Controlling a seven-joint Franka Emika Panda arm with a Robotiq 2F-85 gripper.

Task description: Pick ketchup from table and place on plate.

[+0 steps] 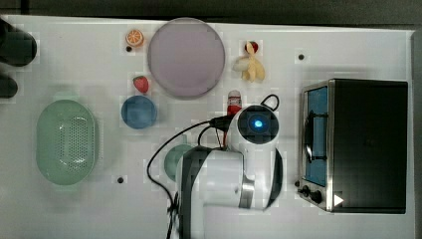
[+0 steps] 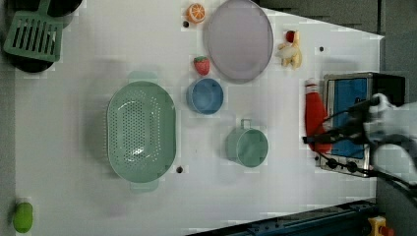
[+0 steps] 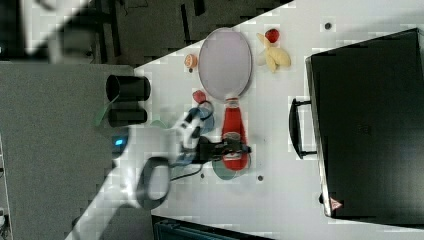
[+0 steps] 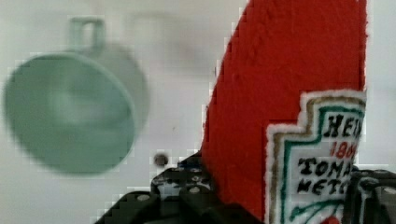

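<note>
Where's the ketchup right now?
In the right view the ketchup is held up off the table just below the plate, cap toward it, with the gripper around its body.

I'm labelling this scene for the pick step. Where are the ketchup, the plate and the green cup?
ketchup [image 3: 234, 122]: right view, red body just below the cap.
plate [image 1: 186, 57]: top view, bare middle of the lilac-grey disc.
green cup [image 2: 247, 146]: left view, inside of the bowl.

The arm's pincer [image 4: 275, 198] is closed around the ketchup [image 4: 285, 93], one finger on each side
</note>
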